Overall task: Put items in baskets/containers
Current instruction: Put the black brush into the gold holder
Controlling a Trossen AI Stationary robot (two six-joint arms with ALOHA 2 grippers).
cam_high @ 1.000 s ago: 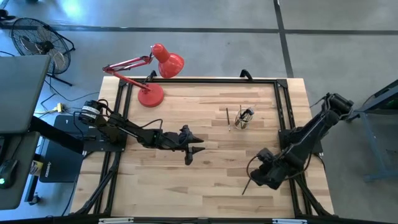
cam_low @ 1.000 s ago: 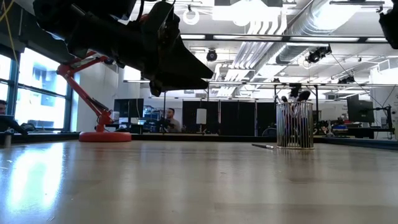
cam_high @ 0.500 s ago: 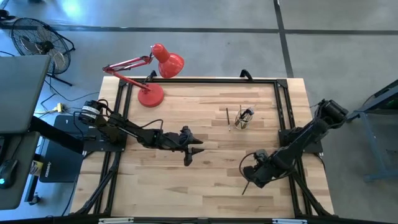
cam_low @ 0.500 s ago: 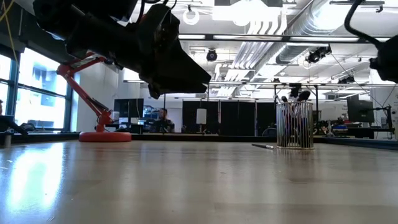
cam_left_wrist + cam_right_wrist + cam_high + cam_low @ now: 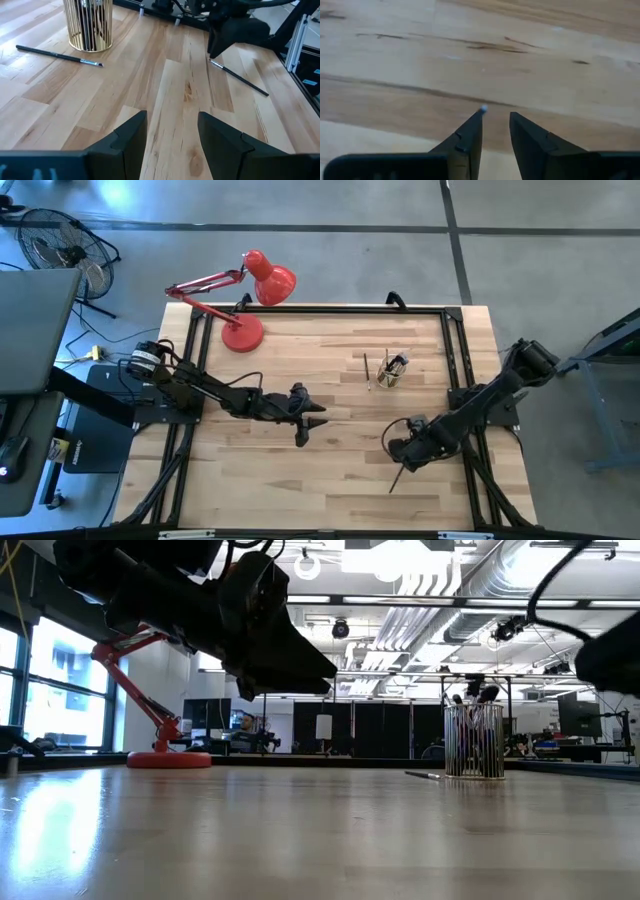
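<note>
Right gripper (image 5: pixel 400 456), fingers slightly apart and empty, hovers just above a thin brush (image 5: pixel 397 478): light, stiff, roll-prone; pinch mid-handle.

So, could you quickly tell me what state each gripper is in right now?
Left gripper: open, holding nothing, hovering mid-table.
Right gripper: open with a narrow gap, nothing between its fingers, close above the table.
</note>
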